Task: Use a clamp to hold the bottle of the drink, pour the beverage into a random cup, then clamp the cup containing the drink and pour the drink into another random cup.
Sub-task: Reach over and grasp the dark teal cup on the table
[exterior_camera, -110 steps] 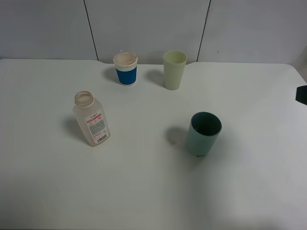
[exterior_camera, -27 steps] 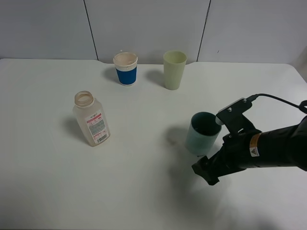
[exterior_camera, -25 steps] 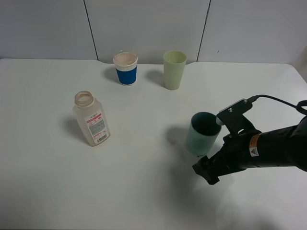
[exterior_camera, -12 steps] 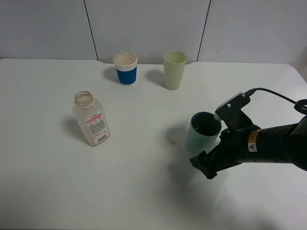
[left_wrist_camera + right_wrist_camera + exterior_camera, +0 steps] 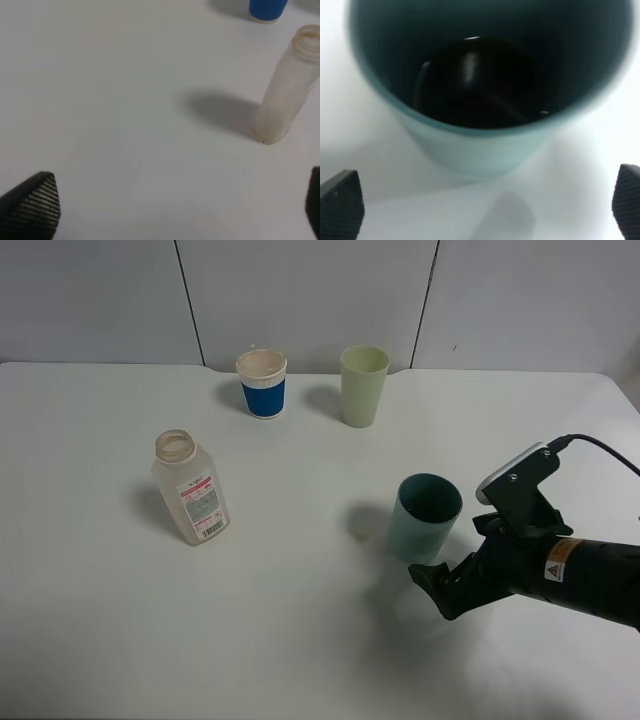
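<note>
The teal cup point(image 5: 425, 517) stands right of the table's middle. The right wrist view looks into it from close up, showing the dark beverage point(image 5: 480, 82) at the bottom of the cup point(image 5: 470, 150). My right gripper point(image 5: 436, 588), the clamp, sits low just in front and to the right of the cup, apart from it. It point(image 5: 484, 200) is open, with the cup ahead of its fingertips point(image 5: 340, 202). The bottle point(image 5: 192, 490) stands upright at the left and looks empty. In the left wrist view my left gripper point(image 5: 175, 202) is open, well short of the bottle point(image 5: 287, 95).
A pale yellow-green tumbler point(image 5: 363, 386) and a blue-banded paper cup point(image 5: 263, 383) stand near the table's far edge; the paper cup's blue band point(image 5: 267, 7) also shows in the left wrist view. The right arm's black body point(image 5: 560, 565) and cable lie along the right side.
The right arm came in from the right and reached the teal cup. Over the last half second it has slid to the right and nearer the front edge, uncovering the cup's right side.
</note>
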